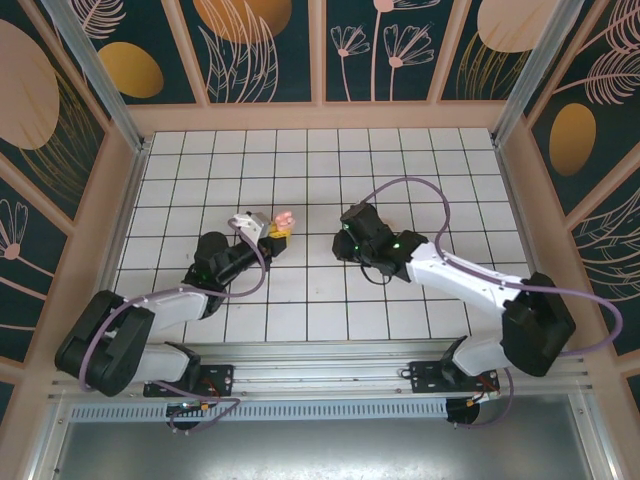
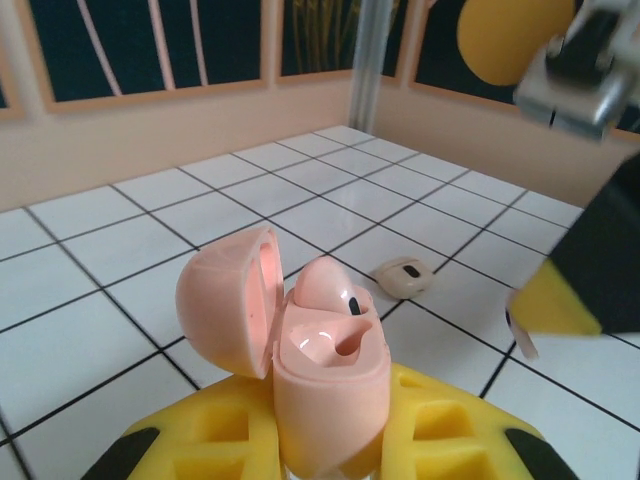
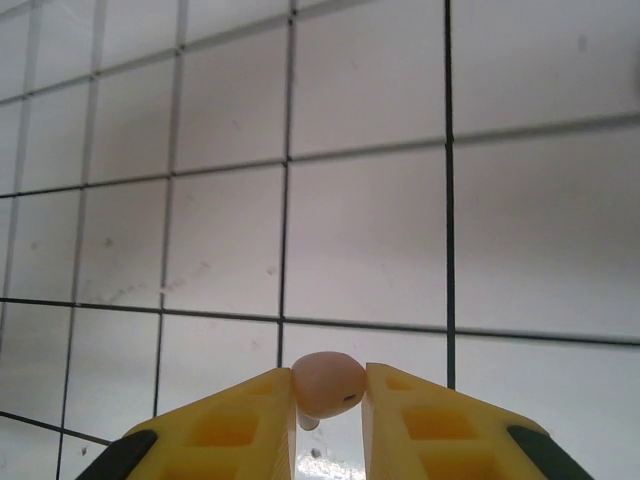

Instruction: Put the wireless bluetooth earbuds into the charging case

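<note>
My left gripper (image 1: 275, 233) (image 2: 335, 425) is shut on the salmon-pink charging case (image 1: 284, 219) (image 2: 330, 390) and holds it upright above the tiles. The lid (image 2: 225, 310) is swung open to the left. One earbud (image 2: 325, 285) sits in the far socket; the near socket is empty. My right gripper (image 1: 343, 240) (image 3: 330, 405) is shut on another pale pink earbud (image 3: 327, 385), pinched between its yellow fingertips well above the table, a little to the right of the case. A beige bud-like piece (image 2: 405, 275) lies on a tile beyond the case.
The white gridded table (image 1: 320, 170) is fenced by low tan walls (image 1: 320, 115) with dark patterned panels. A purple cable (image 1: 405, 185) loops over the right arm. One yellow finger of the right gripper (image 2: 565, 300) hangs close to the case's right.
</note>
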{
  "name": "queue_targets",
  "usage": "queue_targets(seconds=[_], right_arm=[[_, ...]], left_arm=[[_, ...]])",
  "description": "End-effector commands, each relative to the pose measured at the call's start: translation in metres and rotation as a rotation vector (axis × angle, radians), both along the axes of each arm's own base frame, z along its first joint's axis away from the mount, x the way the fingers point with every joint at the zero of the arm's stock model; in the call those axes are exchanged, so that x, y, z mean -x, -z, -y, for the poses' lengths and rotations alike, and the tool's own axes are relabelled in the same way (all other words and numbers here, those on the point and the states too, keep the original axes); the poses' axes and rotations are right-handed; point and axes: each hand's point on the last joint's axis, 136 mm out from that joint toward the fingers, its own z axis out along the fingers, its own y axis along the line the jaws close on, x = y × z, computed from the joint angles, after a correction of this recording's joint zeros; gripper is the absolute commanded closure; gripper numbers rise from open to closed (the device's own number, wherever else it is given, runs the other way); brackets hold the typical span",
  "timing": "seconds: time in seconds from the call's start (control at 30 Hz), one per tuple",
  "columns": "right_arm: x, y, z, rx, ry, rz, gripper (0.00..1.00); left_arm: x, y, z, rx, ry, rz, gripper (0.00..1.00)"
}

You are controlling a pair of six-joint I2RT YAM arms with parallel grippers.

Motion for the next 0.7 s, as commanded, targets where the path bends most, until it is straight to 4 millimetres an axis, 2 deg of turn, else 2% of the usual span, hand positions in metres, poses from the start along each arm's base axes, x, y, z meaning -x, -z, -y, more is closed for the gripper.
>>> queue_targets(seconds=[0.0, 0.13, 0.33, 0.5, 0.67], right_arm=[[-0.014, -0.046, 0.002, 0.017, -0.042, 0.218, 0.78], [-0.011, -0.082, -0.007, -0.023, -0.135, 0.345, 0.79], [-0.006, -0.109, -0.027, -0.035, -0.25, 0.429, 0.79], [-0.003, -0.123, -0.051, -0.056, -0.335, 0.464, 0.79], [-0.005, -0.125, -0.065, -0.061, -0.37, 0.475, 0.79]], left_arm=[[0.006, -0.024, 0.021, 0.052, 0.114, 0.064, 0.93], [0.01, -0.026, 0.035, 0.059, 0.19, 0.076, 0.93], [0.014, -0.031, 0.047, 0.038, 0.249, 0.119, 0.93], [0.013, -0.035, 0.051, 0.031, 0.258, 0.14, 0.93], [0.014, -0.04, 0.054, 0.032, 0.263, 0.155, 0.93]])
